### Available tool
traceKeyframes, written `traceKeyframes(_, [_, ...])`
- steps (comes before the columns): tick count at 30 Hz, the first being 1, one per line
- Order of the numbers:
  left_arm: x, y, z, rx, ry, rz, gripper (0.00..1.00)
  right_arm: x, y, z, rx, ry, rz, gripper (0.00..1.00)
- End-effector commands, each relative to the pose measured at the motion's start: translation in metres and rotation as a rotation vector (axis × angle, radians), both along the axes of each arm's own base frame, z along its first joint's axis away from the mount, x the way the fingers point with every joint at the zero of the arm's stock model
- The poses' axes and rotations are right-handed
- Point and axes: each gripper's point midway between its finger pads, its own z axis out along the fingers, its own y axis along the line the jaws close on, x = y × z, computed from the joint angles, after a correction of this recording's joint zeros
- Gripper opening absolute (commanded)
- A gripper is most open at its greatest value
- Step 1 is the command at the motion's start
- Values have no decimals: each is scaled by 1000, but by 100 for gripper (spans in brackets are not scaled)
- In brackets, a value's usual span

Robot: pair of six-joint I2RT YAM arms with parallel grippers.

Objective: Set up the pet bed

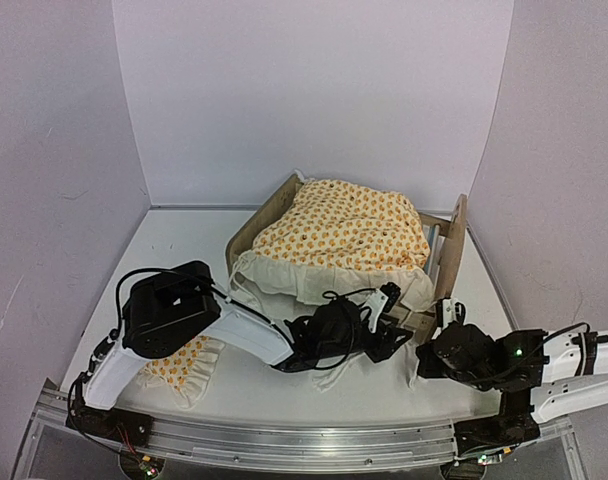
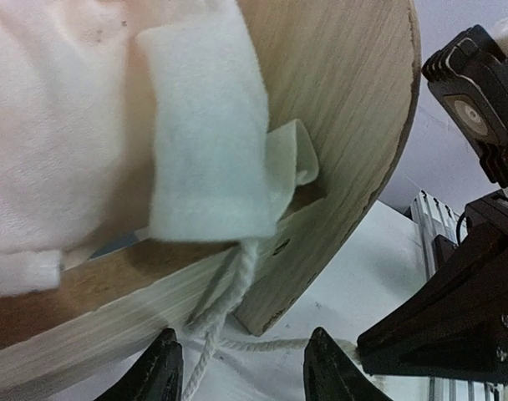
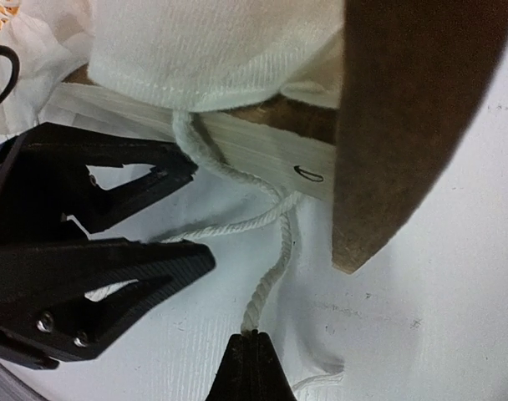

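The pet bed (image 1: 274, 208) stands at the back middle of the table, its plywood end boards showing. An orange-patterned ruffled blanket (image 1: 349, 232) covers it and hides the mattress. A white cord (image 3: 275, 213) hangs from the blanket's white edge by the bed's near right corner. My right gripper (image 3: 254, 344) is shut on the cord's end, low over the table. My left gripper (image 2: 241, 368) is open just left of that, its fingertips (image 2: 162, 366) either side of the cord (image 2: 229, 288), in front of the bed's wooden end board (image 2: 346, 142).
The small matching pillow (image 1: 179, 362) lies at the near left under the left arm. Both grippers (image 1: 409, 328) crowd the bed's near right corner. Purple walls close the table on three sides. A metal rail (image 1: 284, 440) runs along the near edge.
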Motion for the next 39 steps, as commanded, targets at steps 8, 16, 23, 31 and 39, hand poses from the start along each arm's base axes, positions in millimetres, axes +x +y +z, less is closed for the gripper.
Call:
traceKeyframes(8, [55, -2, 27, -24, -239, 406, 49, 7, 5, 31, 62, -110, 43, 0])
traceKeyframes(16, [64, -13, 39, -19, -337, 504, 42, 5, 11, 36, 113, -107, 58, 0])
traceKeyframes(23, [56, -19, 46, -53, -312, 451, 36, 2, 20, 47, 142, -107, 107, 0])
traceKeyframes(31, [6, 25, 62, -57, -162, 210, 50, -43, 67, 69, 261, -146, 558, 0])
traceKeyframes(39, [-12, 37, 61, -129, 120, -23, 53, -42, 61, 46, 212, -34, 484, 0])
